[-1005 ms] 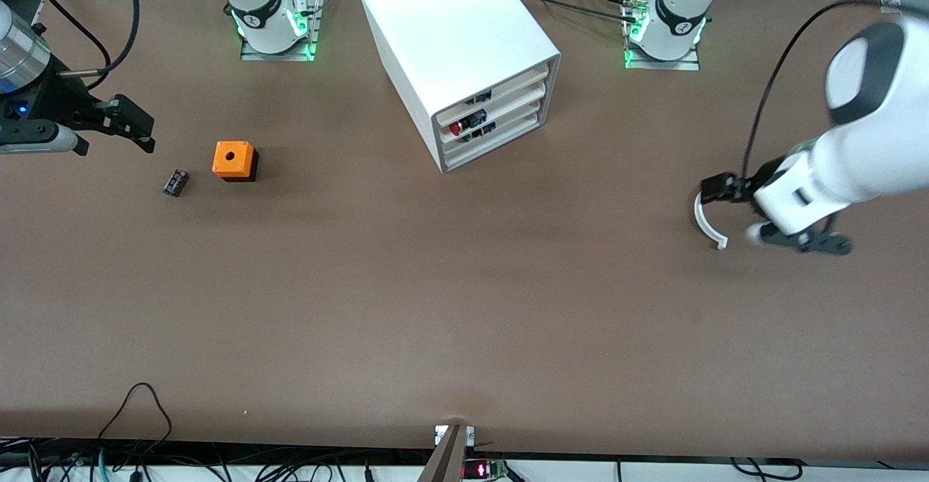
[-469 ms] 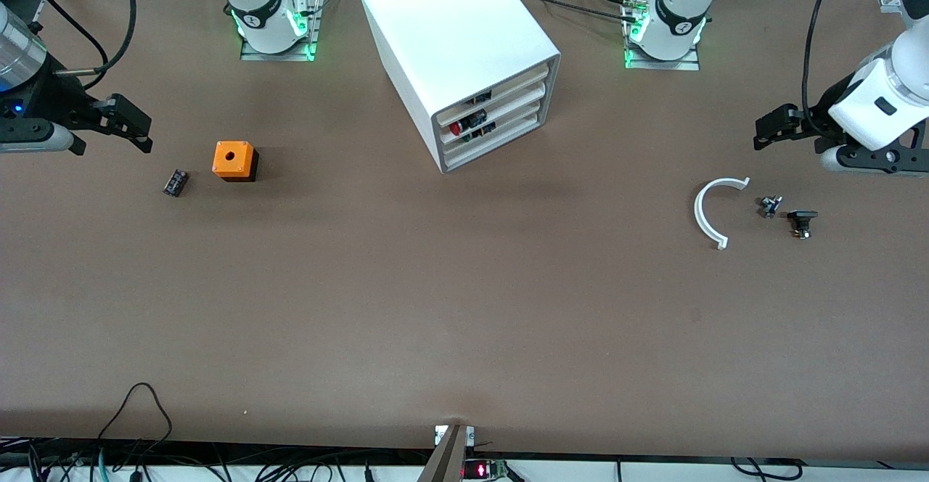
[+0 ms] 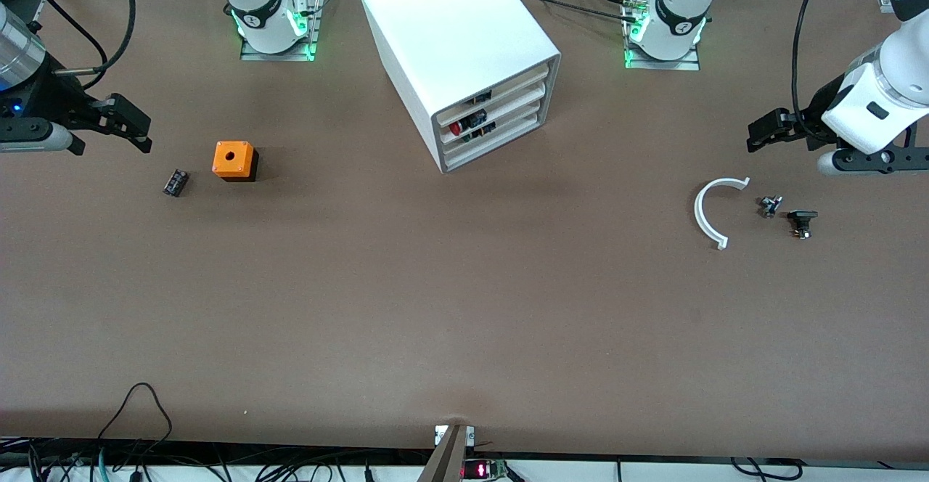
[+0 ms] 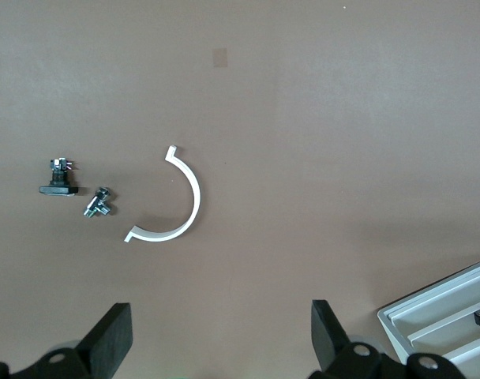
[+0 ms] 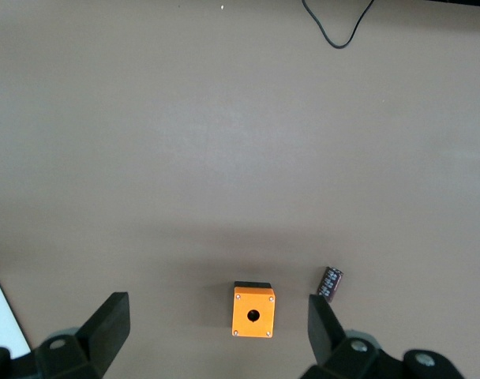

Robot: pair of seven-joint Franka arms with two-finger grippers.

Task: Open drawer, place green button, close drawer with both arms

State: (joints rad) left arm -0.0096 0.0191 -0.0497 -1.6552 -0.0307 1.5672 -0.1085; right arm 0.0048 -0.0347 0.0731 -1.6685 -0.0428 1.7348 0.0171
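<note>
The white cabinet [image 3: 464, 39] stands at the back middle with all four trays pushed in. The drawer [image 3: 519, 117], third from the top, is shut. A dark item with blue shows through its front gap; I cannot tell what it is. No green-capped button shows anywhere. My left gripper [image 3: 763, 133] hangs open and empty over bare table near the left arm's end; its wrist view [image 4: 220, 316] shows the cabinet's corner [image 4: 418, 320]. My right gripper [image 3: 134, 128] hangs open and empty over the right arm's end [image 5: 216, 312].
An orange cube with a round hole [image 3: 234, 160] [image 5: 253, 313] and a small dark cylinder [image 3: 175, 182] [image 5: 330, 283] lie at the right arm's end. A white curved strip [image 3: 705, 213] [image 4: 189, 213], a small metal part [image 3: 769, 206] and a black part [image 3: 801, 221] lie at the left arm's end.
My left arm has lifted off the curved strip and small parts and drawn back toward its end of the table, uncovering them. The right arm has barely moved.
</note>
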